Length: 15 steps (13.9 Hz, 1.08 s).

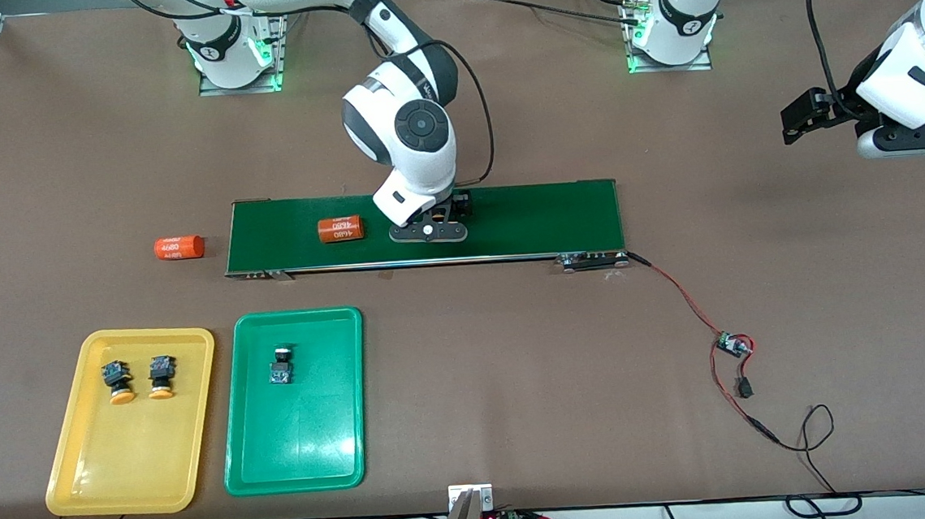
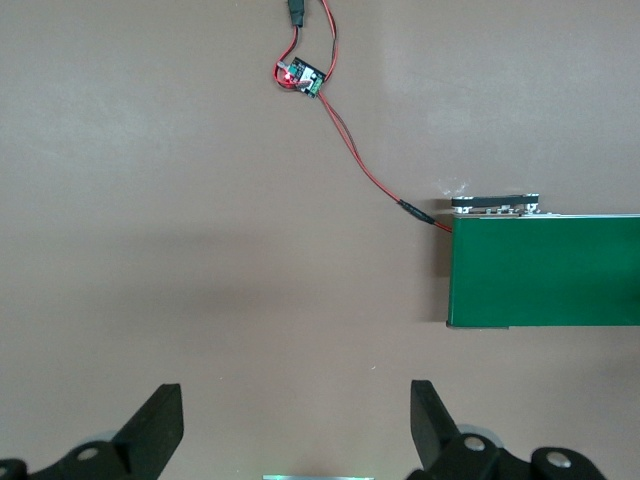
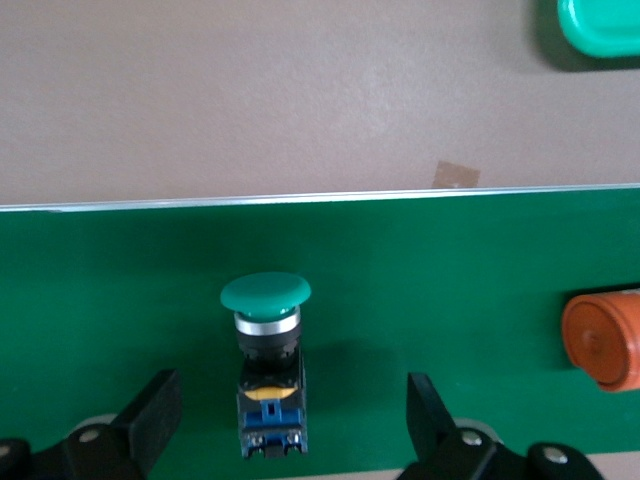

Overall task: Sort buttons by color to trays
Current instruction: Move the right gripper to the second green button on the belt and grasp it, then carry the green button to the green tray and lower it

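Green button (image 3: 265, 365): lies on its side on the dark-green conveyor belt (image 1: 525, 218), right under the right tool; cap toward the belt edge nearer the front camera, black-and-blue body toward the tool.
Handling: looks small, light and rigid; the smooth domed cap would likely slip, the blocky body gives flat sides.
Where to hold: across the body just under the cap.
Right tool (image 3: 290, 425): low over the belt, fingers wide apart either side of the button, not touching it.
Left tool (image 2: 295, 425): waits over the bare desk (image 1: 751, 190) at the left arm's end, fingers apart, empty.
Sorted: two yellow-orange buttons (image 1: 118, 380) in the yellow tray (image 1: 87, 473); one green-type button (image 1: 280, 365) in the green tray (image 1: 297, 458).
Not for sorting: orange cylinder (image 1: 341, 229) on the belt, another orange cylinder (image 1: 178, 247) on the desk.
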Each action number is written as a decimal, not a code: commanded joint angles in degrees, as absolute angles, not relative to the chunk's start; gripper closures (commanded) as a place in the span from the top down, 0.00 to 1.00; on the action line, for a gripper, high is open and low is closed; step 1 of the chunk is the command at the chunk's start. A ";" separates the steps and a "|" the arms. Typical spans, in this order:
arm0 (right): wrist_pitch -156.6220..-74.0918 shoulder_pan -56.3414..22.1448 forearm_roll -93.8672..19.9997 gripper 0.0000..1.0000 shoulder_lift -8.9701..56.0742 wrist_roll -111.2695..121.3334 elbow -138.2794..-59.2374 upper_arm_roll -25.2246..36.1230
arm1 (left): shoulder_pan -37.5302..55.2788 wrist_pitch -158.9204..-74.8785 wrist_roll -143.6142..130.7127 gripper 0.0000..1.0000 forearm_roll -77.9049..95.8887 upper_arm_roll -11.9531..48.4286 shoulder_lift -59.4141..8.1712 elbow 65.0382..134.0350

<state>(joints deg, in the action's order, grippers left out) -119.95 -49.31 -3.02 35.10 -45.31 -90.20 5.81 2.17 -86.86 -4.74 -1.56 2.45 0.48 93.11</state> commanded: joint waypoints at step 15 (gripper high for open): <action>-120.94 -40.10 -5.19 0.21 35.51 -41.34 -85.00 6.33 | 2.29 -85.17 -4.13 1.00 -1.58 2.37 -0.09 91.23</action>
<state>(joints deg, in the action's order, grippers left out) -121.21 -44.39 -4.46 36.21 -46.06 -87.19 6.84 2.17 -86.62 -4.74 -1.56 2.45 0.48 93.02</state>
